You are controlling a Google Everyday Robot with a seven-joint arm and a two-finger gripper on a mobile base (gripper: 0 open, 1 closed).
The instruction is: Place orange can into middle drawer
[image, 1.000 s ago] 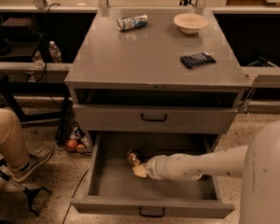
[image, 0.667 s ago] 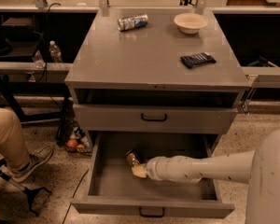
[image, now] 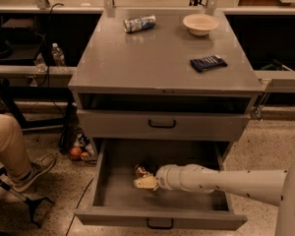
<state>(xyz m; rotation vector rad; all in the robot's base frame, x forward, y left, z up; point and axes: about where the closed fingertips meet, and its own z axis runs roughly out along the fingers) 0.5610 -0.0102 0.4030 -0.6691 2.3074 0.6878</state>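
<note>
The middle drawer (image: pixel 108 178) is pulled wide open at the bottom of the grey cabinet, its black bar handle at the front. The orange can (image: pixel 139 170) is inside the drawer, left of centre, low near the drawer floor; only its shiny top end and a bit of its side show. My gripper (image: pixel 144 182) reaches into the drawer from the right on the white arm and is right at the can, touching or nearly touching it. The gripper's pale tip hides the lower part of the can.
On the cabinet top lie a silver-blue can (image: pixel 139 23), a pale bowl (image: pixel 200 23) and a dark snack packet (image: pixel 208 63). The drawer one tier higher (image: pixel 162 124) is closed. A person's leg and shoe (image: pixel 14 156) are at the left, by a stool base.
My gripper has opened fully and stayed at about the same place in the drawer. The orange can stays at about the same spot by the gripper.
</note>
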